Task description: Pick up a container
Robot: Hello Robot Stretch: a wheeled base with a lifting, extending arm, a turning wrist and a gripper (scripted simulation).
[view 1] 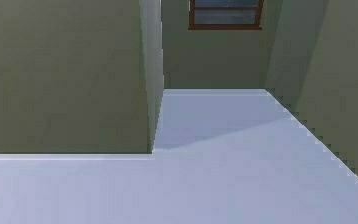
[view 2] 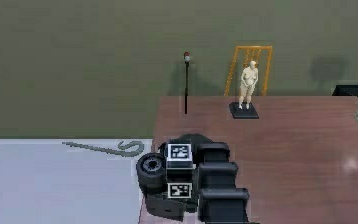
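So a pale statuette [view 2: 249, 85] is standing on a dark base on the brown worktop [view 2: 297, 150], an orange chair back [view 2: 262, 55] is poking up behind it, and a thin dark rod [view 2: 186, 85] is standing near it. A window [view 1: 225, 14] is showing past the wall corner.

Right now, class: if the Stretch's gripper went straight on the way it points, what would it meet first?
Probably nothing: the gripper points toward the arm side view's left, over the floor. The way looks free to that edge, though depth is unclear.

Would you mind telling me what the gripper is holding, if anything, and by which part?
Nothing: the gripper has only the floor and a grey hooked stick behind its far end.
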